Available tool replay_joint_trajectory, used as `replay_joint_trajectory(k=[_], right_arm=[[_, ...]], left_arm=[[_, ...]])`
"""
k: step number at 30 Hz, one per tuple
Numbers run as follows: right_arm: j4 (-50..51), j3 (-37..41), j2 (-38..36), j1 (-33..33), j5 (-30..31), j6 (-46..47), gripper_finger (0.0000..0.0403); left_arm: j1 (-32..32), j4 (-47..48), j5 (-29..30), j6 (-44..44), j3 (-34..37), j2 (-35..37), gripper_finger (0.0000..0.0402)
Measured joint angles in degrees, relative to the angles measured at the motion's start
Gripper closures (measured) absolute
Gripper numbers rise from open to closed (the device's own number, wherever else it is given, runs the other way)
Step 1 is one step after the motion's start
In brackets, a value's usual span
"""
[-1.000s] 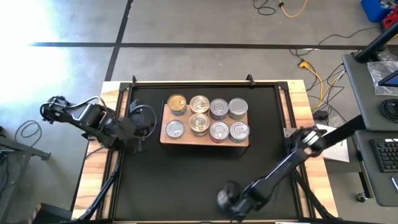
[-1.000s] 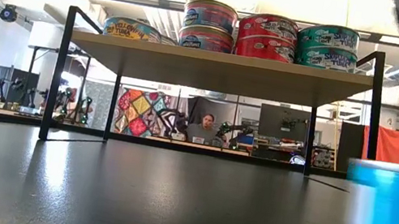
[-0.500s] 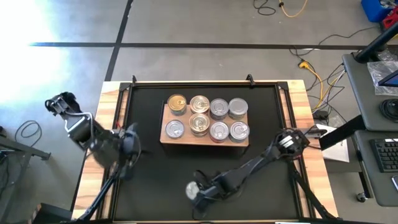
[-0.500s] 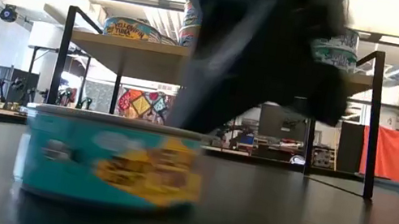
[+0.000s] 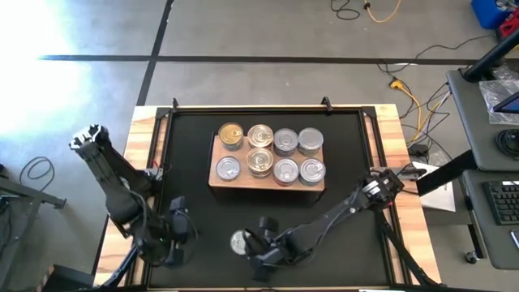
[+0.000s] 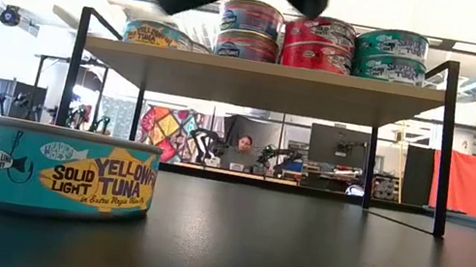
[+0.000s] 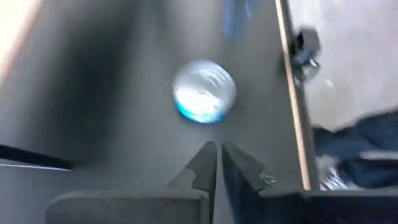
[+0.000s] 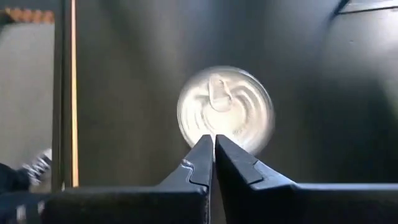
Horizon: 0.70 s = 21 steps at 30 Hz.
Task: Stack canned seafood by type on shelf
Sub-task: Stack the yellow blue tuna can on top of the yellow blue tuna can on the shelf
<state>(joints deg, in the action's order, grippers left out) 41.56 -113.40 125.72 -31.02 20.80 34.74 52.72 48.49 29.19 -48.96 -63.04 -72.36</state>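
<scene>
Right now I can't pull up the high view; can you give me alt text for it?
One loose tin sits on the black mat near the front edge, with the shut right gripper beside it and the shut left gripper farther left. Behind them, eight tin tops fill the wooden shelf in two rows.

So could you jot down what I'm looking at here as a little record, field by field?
Setting: black mat on a table
Shelf: raised wooden board, eight tins visible from above
Loose tin: teal yellowfin tuna can, upright on the mat, near edge
Right gripper: shut, beside the loose tin, holding nothing
Left gripper: shut, empty, left of the loose tin
Background: a person seated far behind the table
</scene>
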Motion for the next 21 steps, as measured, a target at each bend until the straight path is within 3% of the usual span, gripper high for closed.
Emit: replay_joint_trajectory(k=[6,11,21], right_arm=[[10.22,-3.31,-1.4,-4.74,5.75,6.61,0.039],[17.02,-3.97,-3.1,-6.29,6.87,9.95,0.039],[20.16,-4.29,-5.79,-7.2,9.2,2.71,0.039]], left_arm=[[-0.01,0.43,-5.43,0.32,-2.44,-6.66,0.0347],[-0.55,1.48,-10.7,0.21,-3.84,-9.42,0.0294],[0.11,-2.16,-10.06,-13.89,-3.81,-13.11,0.0178]])
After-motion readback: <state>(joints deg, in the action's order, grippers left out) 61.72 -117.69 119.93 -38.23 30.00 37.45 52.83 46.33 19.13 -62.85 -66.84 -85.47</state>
